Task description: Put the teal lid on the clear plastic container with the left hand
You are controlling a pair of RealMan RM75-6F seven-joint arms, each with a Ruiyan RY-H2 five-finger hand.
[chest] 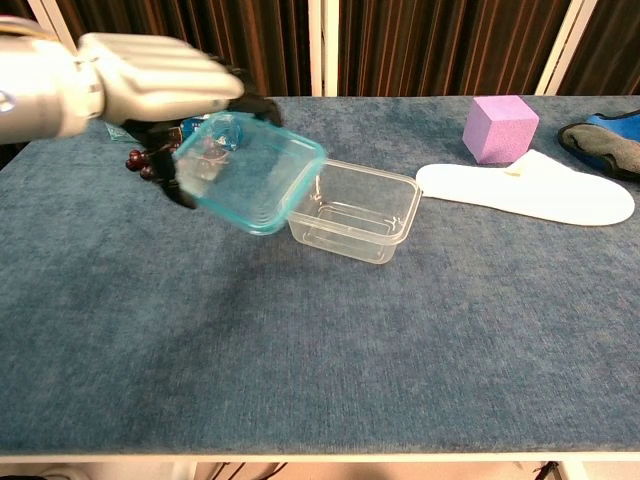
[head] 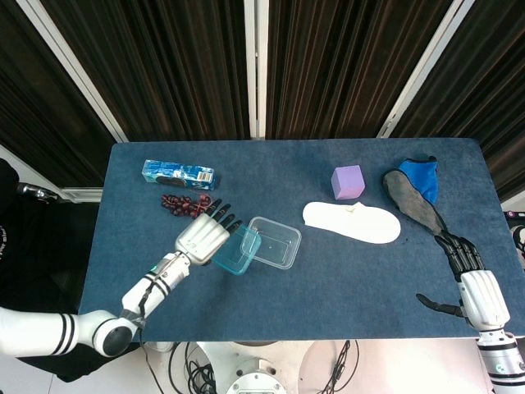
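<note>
Nearest the robot, the right hand (head: 474, 283) is held above the front right corner of the blue carpeted table (chest: 330, 350), fingers stretched out and apart, thumb out to the side, nothing in it. Further in, the left hand (chest: 150, 75) holds the translucent teal plastic lid (chest: 250, 172) lifted off the table and tilted, its fingers at the far edge and thumb at the near edge; the lid's right edge overlaps the near left rim of the clear rectangular plastic container (chest: 355, 210), which stands open and upright near the table's middle. To the right of the container lies a flat white shoe insole (chest: 525, 193), and behind its middle a lilac foam cube (chest: 499, 128). At the far right edge sits a grey and blue shoe-like item (head: 417, 193). Behind the left hand, a bunch of dark red grapes (head: 182, 204) lies on the cloth, and furthest back a light blue snack packet (head: 177, 172) with a dark round picture on it; its printing is too small to read
</note>
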